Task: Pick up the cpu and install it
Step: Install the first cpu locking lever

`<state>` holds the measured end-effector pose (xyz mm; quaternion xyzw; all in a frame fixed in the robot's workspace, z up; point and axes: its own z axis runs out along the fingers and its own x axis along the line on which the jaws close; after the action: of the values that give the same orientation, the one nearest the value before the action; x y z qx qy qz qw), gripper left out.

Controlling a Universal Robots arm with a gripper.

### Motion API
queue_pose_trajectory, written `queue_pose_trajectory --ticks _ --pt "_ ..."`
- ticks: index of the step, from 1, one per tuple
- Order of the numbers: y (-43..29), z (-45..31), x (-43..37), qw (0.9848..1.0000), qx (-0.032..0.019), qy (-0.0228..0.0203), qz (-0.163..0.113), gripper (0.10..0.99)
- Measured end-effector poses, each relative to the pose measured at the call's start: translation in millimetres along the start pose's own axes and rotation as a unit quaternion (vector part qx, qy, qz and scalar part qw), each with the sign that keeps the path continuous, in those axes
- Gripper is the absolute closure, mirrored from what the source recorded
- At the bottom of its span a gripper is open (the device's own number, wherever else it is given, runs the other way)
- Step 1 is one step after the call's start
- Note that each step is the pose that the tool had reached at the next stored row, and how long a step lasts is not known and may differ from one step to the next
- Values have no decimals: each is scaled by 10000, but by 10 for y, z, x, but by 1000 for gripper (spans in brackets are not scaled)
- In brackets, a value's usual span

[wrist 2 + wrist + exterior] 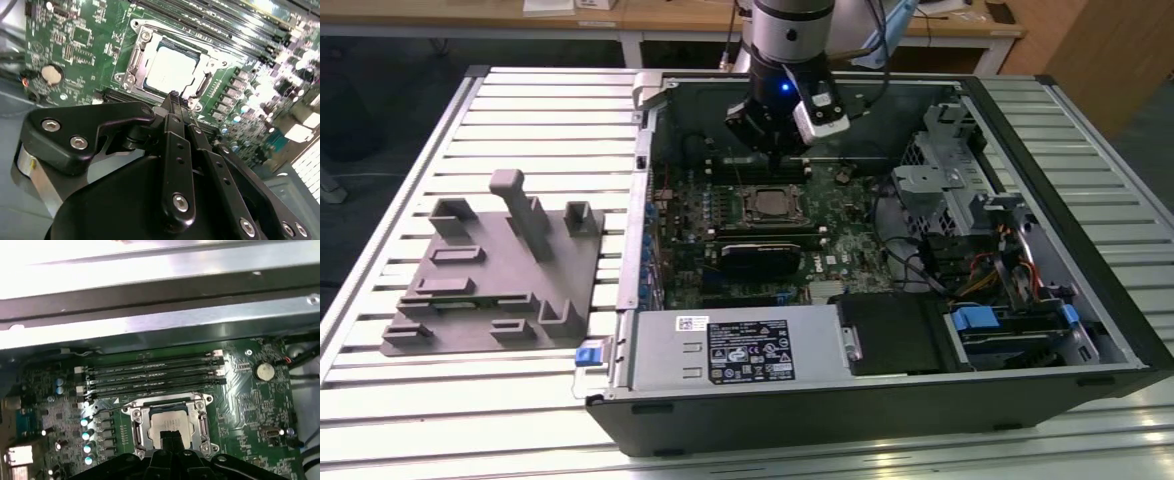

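The robot arm (790, 40) hangs over the open computer case (854, 420) on the table (520, 110), jaws closed and empty just above the cpu (170, 70) seated in its socket (134, 62).

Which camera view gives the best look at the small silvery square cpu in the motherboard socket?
The second wrist view: the small silvery square cpu sits large and nearly uncovered in its socket frame. In the first wrist view the black gripper overlaps its near edge; the exterior view shows it small.

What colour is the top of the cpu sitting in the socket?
The cpu top is silvery metal, glaring bright; clearest in the second wrist view.
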<state>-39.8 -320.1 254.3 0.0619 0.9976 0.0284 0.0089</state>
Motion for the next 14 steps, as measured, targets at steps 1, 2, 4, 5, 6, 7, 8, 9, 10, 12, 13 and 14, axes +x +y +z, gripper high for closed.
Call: queue_pose_trajectory --ticks 1,2,4,5,6,7,8,9,10,12,13,14 --pt "0 1 0 10000 -1 5 -91 980" --pt "0 3 0 9998 -3 10 -179 980" --pt "0 6 0 9993 -5 21 -362 980" --pt "0 7 0 9990 -6 26 -452 980" --pt "0 9 0 9985 -8 31 -542 980" --pt "-1 10 2 9980 -8 36 -626 980" --pt "-2 11 12 9977 -10 39 -677 980" --pt "-5 12 33 9975 -10 40 -701 980" --pt "-9 11 62 9974 -10 41 -713 980" --pt "-17 11 132 9973 -10 42 -730 980" --pt "-22 11 168 9973 -10 42 -736 980" --pt "-26 11 199 9972 -10 43 -743 980"
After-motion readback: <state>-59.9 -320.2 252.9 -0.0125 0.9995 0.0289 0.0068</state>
